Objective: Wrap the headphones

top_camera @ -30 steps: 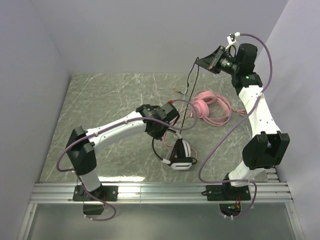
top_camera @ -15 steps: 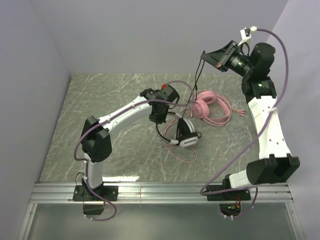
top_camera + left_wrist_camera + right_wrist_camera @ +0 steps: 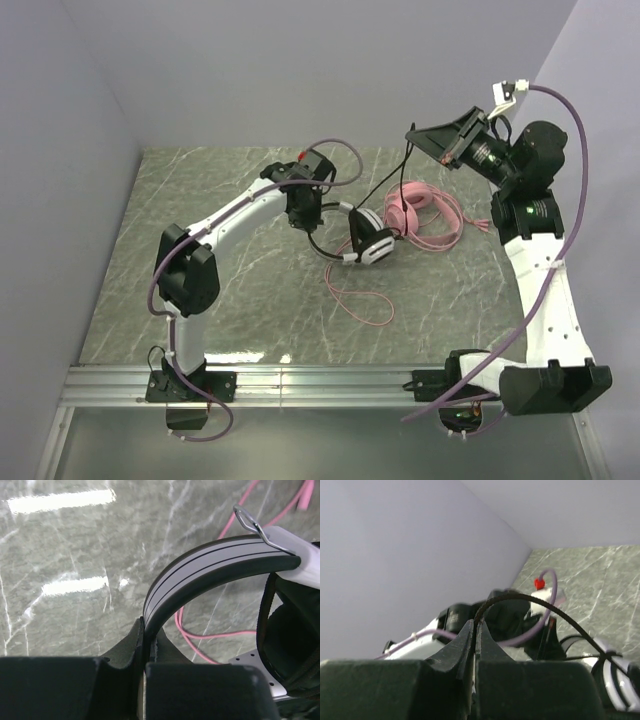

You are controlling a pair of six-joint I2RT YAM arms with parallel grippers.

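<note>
**Black cable strung between both arms: high at right, low at left**

Left end effector (image 3: 145,630) pinches the black and white headset (image 3: 210,562) by its arch, mid-surface (image 3: 200,200). Can't tell if the headset is touching down. The pink headset (image 3: 410,212) lies just beside it, toward the right arm.

Right end effector (image 3: 412,132) is raised at far right, clamped on the black cable (image 3: 520,599). The cable runs steeply down and left from there to the earcups.

My read: the wrap turns on that line, with the right arm feeding cable and the left presenting the headset. The loose pink cable (image 3: 360,300) lying nearby is a snag risk.
</note>
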